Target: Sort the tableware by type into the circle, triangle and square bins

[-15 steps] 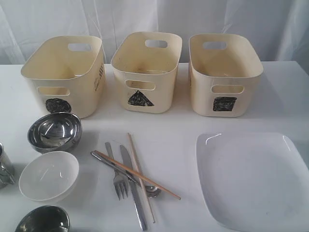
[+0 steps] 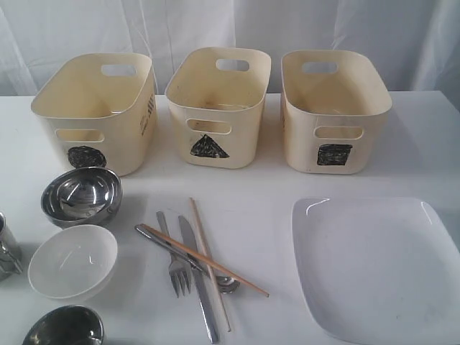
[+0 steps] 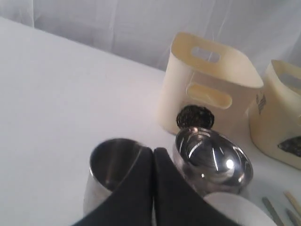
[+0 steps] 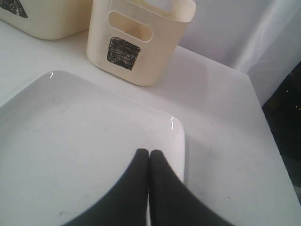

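Hovering above the glossy square plate (image 4: 70, 141), right claw (image 4: 149, 152) is pinched together, left claw (image 3: 154, 150) likewise, seemingly empty.

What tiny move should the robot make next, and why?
Probably open the left jaws: they are shut, close to the steel cup, with the steel bowl and circle bin just beyond. Nothing is gripped yet, so opening likely comes before any grasp.

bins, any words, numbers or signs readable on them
No readable words or numbers.
black scribbled circle: front of the left cream plastic bin
black scribbled triangle: front of the middle cream plastic bin
black scribbled square: front of the right cream plastic bin
dark print, left bin's side: too blurred to read
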Tool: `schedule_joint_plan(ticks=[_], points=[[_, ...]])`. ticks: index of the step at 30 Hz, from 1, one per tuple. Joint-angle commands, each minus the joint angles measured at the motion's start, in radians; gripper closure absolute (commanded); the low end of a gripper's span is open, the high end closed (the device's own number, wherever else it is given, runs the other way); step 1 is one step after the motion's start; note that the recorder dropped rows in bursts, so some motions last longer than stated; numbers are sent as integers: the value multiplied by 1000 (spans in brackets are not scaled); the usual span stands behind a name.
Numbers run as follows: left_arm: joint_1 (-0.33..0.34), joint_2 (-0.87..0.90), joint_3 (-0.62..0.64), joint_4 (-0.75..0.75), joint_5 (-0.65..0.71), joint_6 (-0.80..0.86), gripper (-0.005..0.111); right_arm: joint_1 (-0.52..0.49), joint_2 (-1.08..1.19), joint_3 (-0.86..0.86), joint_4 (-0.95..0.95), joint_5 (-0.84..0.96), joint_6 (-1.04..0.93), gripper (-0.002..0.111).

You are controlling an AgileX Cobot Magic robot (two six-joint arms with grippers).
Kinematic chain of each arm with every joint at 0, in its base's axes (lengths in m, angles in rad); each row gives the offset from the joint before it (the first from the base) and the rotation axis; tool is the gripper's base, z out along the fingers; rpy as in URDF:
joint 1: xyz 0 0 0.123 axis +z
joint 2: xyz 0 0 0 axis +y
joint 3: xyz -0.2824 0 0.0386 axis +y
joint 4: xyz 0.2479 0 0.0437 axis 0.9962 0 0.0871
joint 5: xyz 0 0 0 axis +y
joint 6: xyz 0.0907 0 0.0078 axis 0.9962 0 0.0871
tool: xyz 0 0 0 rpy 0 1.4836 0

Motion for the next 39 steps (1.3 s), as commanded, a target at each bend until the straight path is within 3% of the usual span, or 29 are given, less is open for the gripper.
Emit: schedule_joint_plan(ticks=[1, 6, 8, 10, 11, 13, 15, 17, 19, 20, 22, 24, 26, 39], points=[[2, -3, -66, 4, -125, 33, 107, 6, -3, -1, 5, -13, 0, 108], [2, 136, -289, 73, -155, 109, 107, 6, -3, -1, 5, -13, 0, 108], [2, 249, -415, 71, -69, 106, 107, 6, -3, -1, 5, -13, 0, 108], [2, 408, -555, 74, 136, 108, 107, 6, -3, -1, 5, -13, 0, 108], [2, 582, -672, 81, 382, 133, 107, 6, -3, -1, 5, -13, 0, 108], [2, 788, -804, 81, 692, 221, 107, 6, -3, -1, 5, -13, 0, 108], [2, 911, -868, 83, 796, 267, 107, 6, -3, -1, 5, -13, 0, 108], [2, 985, -874, 157, 764, 252, 107, 6, -3, -1, 5, -13, 0, 108], [2, 1042, -874, 313, 767, 122, 106, 6, -3, -1, 5, -13, 0, 108], [2, 1065, -874, 373, 778, 100, 101, 6, -3, -1, 5, -13, 0, 108], [2, 1106, -864, 456, 739, 91, 79, 6, -3, -1, 5, -13, 0, 108], [2, 1162, -831, 476, 611, -3, 51, 6, -3, -1, 5, -13, 0, 108], [2, 1218, -812, 467, 538, -75, 35, 6, -3, -1, 5, -13, 0, 108], [2, 1408, -812, 495, 425, -112, 35, 6, -3, -1, 5, -13, 0, 108]])
